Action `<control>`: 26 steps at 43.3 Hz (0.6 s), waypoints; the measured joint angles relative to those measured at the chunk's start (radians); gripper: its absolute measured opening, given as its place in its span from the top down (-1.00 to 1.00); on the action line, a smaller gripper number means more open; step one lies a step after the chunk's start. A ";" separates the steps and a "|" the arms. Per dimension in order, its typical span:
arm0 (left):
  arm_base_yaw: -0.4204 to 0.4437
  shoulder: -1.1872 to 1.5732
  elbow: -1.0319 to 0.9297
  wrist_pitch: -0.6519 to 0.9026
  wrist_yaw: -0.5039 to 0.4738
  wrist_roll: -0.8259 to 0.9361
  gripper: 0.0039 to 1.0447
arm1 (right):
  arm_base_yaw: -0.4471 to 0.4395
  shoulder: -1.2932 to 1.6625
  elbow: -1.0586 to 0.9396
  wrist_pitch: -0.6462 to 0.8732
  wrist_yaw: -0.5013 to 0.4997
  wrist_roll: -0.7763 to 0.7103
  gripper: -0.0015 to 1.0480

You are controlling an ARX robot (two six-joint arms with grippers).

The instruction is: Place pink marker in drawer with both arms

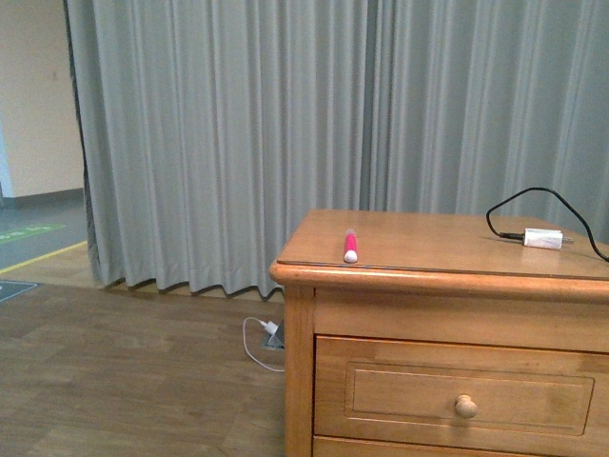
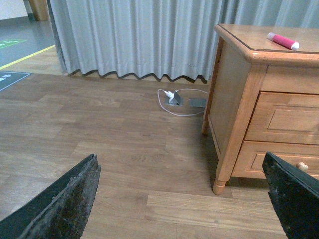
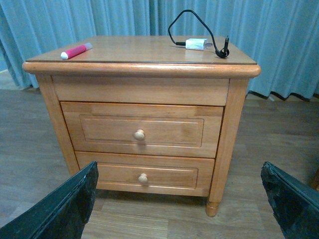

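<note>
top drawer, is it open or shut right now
Shut. The upper drawer sits flush in the cabinet frame with no interior showing; the pink marker lies outside it on the cabinet top.

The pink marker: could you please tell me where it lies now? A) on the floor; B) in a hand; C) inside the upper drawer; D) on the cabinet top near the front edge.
D: the pink marker lies on the cabinet top by its front edge; the upper drawer is shut.
</note>
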 joint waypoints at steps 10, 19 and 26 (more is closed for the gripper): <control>0.000 0.000 0.000 0.000 0.000 0.000 -0.89 | 0.000 0.000 0.000 0.000 0.000 0.000 -0.84; 0.000 0.000 0.000 0.000 0.000 0.000 -0.89 | 0.000 0.000 0.000 0.000 0.000 0.000 -0.84; 0.000 0.000 0.000 0.000 0.000 0.000 -0.89 | 0.000 0.000 0.000 0.000 0.000 0.000 -0.84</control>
